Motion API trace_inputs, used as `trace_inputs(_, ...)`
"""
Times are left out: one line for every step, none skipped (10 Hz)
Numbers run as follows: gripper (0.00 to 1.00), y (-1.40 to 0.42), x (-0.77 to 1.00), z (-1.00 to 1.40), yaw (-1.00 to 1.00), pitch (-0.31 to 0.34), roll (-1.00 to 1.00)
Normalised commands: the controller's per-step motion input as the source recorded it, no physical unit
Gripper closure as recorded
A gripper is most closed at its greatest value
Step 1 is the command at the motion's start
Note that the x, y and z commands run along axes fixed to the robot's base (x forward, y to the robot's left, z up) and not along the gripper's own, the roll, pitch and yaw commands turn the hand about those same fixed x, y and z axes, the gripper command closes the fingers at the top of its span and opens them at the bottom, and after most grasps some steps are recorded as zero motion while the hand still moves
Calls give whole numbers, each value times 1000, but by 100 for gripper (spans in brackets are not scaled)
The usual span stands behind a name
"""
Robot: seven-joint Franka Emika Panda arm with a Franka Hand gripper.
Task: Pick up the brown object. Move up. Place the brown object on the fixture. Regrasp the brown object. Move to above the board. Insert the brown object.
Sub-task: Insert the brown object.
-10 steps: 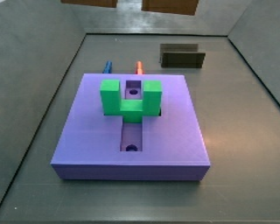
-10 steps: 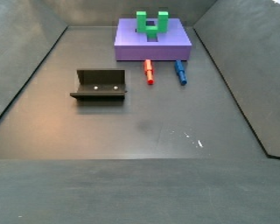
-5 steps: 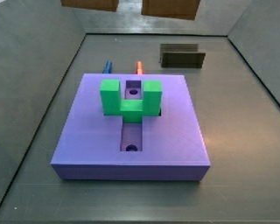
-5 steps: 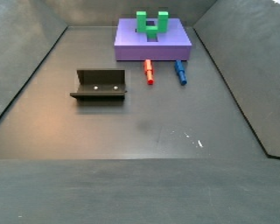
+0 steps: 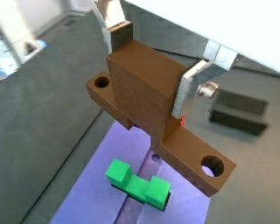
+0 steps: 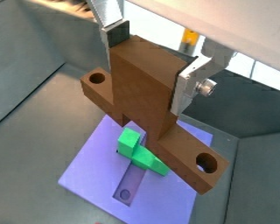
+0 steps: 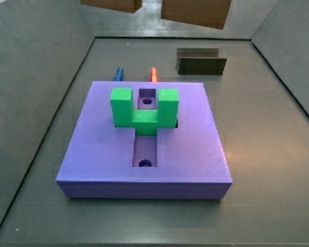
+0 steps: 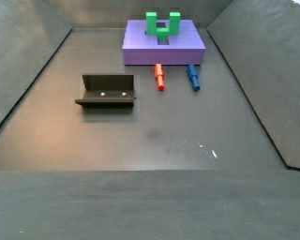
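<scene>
Dark grey walled floor, with the board (image 7: 144, 135) lying flat, green block (image 7: 146, 104) on top, slot still vacant. Fixture (image 8: 106, 91) empty, orange peg (image 8: 160, 77) and blue peg (image 8: 194, 77) beside the board. Pick-up apparently done; fixture stop, regrasp and insertion left. Gripper (image 6: 154, 59) high above the board, fingers (image 6: 194, 77) clamped against the brown object's (image 6: 149, 109) upright part, crossbar hanging below.
</scene>
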Motion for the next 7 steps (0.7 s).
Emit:
trace_inputs(100,-9,117,-54,-843,-56,-203)
trace_inputs(100,-226,46,-211,-903,-11,0)
trace_inputs(100,-194,11,-209,-954,0,0)
trace_inputs(100,-109,34,-171,-963,0,-46)
trace_inputs(100,-43,143,-157,-877,0,-117)
trace_inputs(100,-9,211,-160,-820,0,-159)
trace_inputs(100,-3,223,-166,-811,0,-160)
